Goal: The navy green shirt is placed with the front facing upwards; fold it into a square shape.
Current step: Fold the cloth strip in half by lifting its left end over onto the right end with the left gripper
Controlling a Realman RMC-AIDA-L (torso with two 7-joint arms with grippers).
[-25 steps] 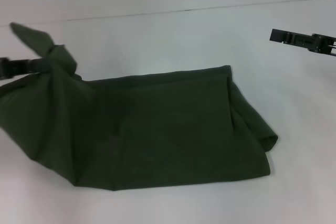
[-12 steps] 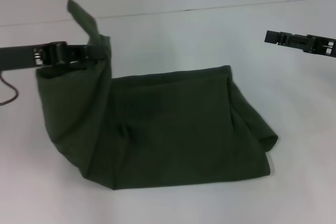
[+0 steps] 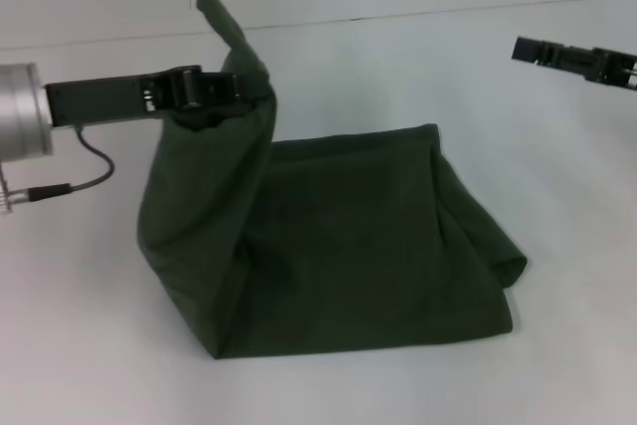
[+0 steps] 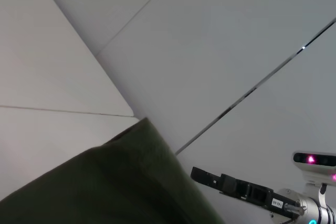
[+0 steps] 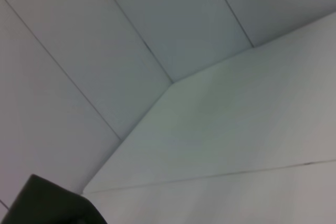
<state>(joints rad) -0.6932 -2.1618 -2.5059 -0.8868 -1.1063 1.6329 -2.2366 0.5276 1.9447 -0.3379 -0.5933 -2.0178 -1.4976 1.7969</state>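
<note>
- On the white table [image 3: 328,385], the navy green shirt [image 3: 348,246] is spread as a folded dark slab, with only plain green cloth facing up.
- The shirt's left end is lifted off the table and is pulled up into a peak, while the rest lies flat.
- The left gripper [image 3: 239,92] is clamped on the shirt at that raised peak, and a loose flap of cloth is seen standing above the pinch.
- Below the grip, the cloth is draped down in a slanted sheet to the near-left corner of the flat part.
- At the shirt's right side, a rolled fold is seen hanging past the straight edge, touching the table.
- A thin dark cable [image 3: 75,176] is looped beneath the left arm's silver wrist.
- The right gripper [image 3: 528,49] is held above the table at the far right, well apart from the shirt; whether its fingers are parted cannot be told.
- From the left wrist camera, a rise of green cloth [image 4: 105,187] is shown, with the right gripper [image 4: 202,176] farther off.
</note>
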